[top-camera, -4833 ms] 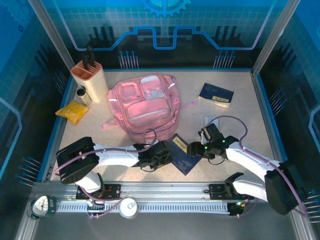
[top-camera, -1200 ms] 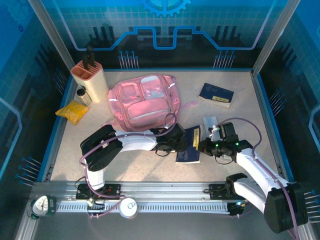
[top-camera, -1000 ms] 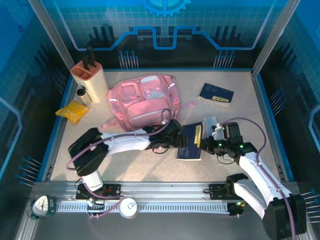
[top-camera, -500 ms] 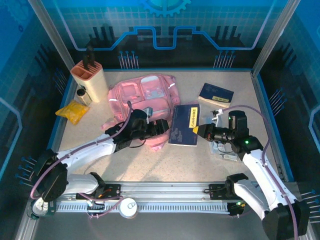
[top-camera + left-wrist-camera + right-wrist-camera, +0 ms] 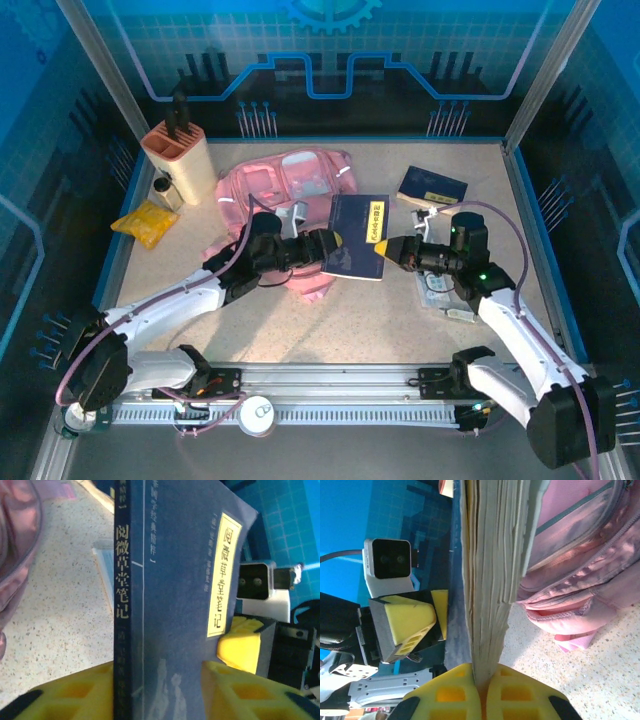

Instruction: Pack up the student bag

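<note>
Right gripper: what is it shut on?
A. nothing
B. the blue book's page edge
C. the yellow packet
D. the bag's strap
B: in the right wrist view the right gripper is clamped on the page edge of the book, beside the bag.

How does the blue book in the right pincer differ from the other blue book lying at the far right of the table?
The held book is up beside the student bag, clamped in the right pincer; the other book lies flat on the table, untouched. The held book sits mid-table; the other book is at the far right. Both have dark blue covers with a pale label.
</note>
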Motion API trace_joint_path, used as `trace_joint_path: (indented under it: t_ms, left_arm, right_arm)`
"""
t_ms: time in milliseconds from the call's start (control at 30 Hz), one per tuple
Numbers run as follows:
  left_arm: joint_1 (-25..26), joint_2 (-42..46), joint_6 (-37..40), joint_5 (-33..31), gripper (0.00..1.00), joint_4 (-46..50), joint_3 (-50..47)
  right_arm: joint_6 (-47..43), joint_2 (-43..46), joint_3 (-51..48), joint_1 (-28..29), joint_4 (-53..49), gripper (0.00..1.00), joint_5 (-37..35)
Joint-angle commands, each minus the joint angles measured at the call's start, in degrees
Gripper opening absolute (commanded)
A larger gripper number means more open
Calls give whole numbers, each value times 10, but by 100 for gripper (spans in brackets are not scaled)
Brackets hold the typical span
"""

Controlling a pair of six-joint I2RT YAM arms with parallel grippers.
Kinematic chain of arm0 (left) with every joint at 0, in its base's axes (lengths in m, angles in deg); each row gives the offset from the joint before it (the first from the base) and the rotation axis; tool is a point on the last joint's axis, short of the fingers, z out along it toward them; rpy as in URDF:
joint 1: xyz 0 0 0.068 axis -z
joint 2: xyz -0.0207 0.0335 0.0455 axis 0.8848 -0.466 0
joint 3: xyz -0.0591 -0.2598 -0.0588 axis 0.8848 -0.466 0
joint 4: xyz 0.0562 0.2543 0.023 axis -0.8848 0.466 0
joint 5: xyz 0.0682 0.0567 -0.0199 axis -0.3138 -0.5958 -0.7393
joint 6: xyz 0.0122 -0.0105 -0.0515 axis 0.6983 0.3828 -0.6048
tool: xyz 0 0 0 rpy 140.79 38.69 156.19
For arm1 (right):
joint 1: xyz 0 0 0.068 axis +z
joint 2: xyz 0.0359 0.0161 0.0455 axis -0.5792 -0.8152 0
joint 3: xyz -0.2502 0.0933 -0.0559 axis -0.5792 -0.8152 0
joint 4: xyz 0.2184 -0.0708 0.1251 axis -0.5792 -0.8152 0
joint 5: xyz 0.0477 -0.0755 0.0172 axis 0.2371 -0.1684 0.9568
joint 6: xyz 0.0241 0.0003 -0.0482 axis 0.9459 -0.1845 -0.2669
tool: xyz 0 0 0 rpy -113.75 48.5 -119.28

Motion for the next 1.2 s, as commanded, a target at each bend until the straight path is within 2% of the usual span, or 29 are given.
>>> trace_joint_path:
  t_ms: [0,33,100,200,300,500,600,733,800,867,933,1033,1133,1167]
  left_arm:
    - [-1,10,-12,37,35,-62,-3]
    - [-1,8,-14,39,32,-68,-3]
    - [-1,5,-17,41,21,-70,-1]
    - [-1,4,-25,39,7,-79,0]
    - [-1,5,-39,33,1,-97,-6]
    - [-2,2,-74,24,0,-146,-16]
    - [-1,-5,-87,20,0,-167,-18]
    - [-2,-17,-86,15,0,-171,-13]
    - [-1,-20,-82,8,0,-165,-13]
    - [-1,-19,-67,-5,0,-133,-8]
    - [-1,-17,-48,-16,0,-99,-5]
    - [-2,-11,-30,-33,0,-60,-2]
    - [-1,-10,-12,-44,0,-27,0]
    - [-2,-14,-2,-41,0,-22,3]
  right_arm:
    - [14,-10,-7,6,53,1,30]
    - [14,-12,-7,6,55,2,31]
    - [22,-14,-7,7,60,8,30]
    - [38,-18,-11,9,89,21,37]
    - [38,-23,-11,9,85,41,37]
    - [28,-28,-17,15,42,68,10]
    - [39,-37,-25,21,49,76,14]
    - [89,-37,-40,31,132,78,33]
    - [120,-35,-42,35,169,76,41]
    - [146,-30,-45,33,213,69,47]
    - [142,-21,-43,30,202,61,42]
    - [112,-15,-36,26,144,44,26]
    - [90,-15,-34,21,119,12,21]
    - [85,-15,-32,19,111,6,19]
